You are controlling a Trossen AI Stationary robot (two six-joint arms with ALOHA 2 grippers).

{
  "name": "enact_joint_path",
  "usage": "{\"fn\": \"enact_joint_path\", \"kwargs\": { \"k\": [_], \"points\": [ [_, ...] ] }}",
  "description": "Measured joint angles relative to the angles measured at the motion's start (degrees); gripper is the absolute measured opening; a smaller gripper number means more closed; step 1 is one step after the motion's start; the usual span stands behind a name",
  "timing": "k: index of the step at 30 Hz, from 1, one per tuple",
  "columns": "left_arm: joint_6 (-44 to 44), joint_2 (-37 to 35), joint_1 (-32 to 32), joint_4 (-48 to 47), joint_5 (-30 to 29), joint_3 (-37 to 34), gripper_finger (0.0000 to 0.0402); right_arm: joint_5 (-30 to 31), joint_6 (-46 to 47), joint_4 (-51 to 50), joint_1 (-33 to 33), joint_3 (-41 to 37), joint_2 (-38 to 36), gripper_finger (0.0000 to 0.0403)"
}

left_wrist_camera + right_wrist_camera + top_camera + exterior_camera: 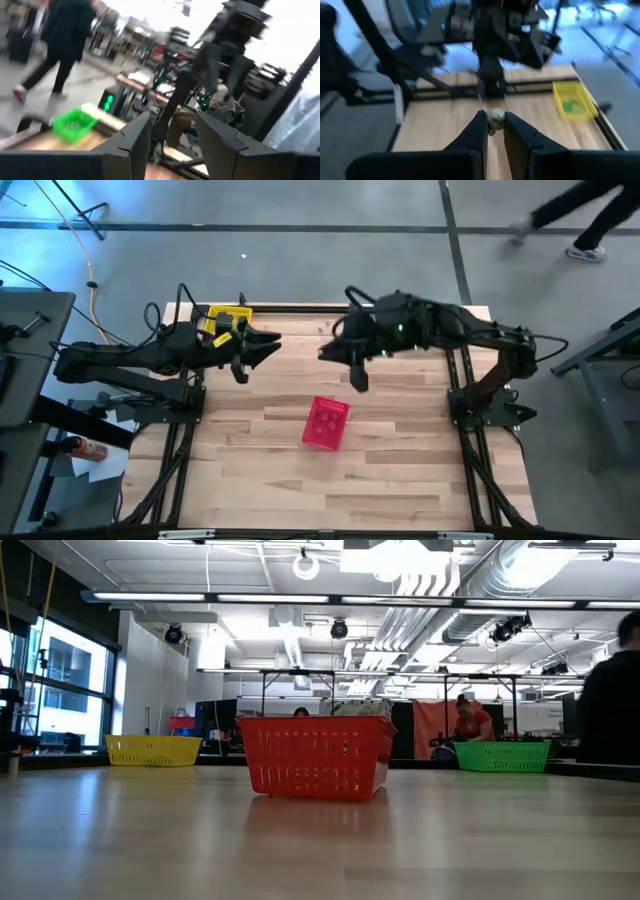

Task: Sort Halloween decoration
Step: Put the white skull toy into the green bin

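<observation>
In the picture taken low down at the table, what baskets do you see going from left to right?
Yellow basket → red basket → green basket.

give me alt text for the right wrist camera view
The right gripper pinches a small pale trinket between its fingertips, above a wooden table. Beyond it, the left arm reaches in, and a yellow basket holding something green sits near the table's edge.
</observation>
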Motion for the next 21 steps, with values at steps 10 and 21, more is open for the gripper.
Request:
{"fn": "enact_joint_path", "kwargs": {
  "k": [10, 21],
  "points": [
    [23.2, 5.6, 2.6, 9.0, 2.8, 0.0, 0.0145, -11.1, -3.4, 8.8, -7.2, 0.0, 1.0, 0.0035],
    [17.9, 6.9, 9.2, 11.5, 8.5, 0.0, 0.0145, -11.3, -7.7, 3.7, -10.9, 0.0, 0.2, 0.0035]
  ]
}}
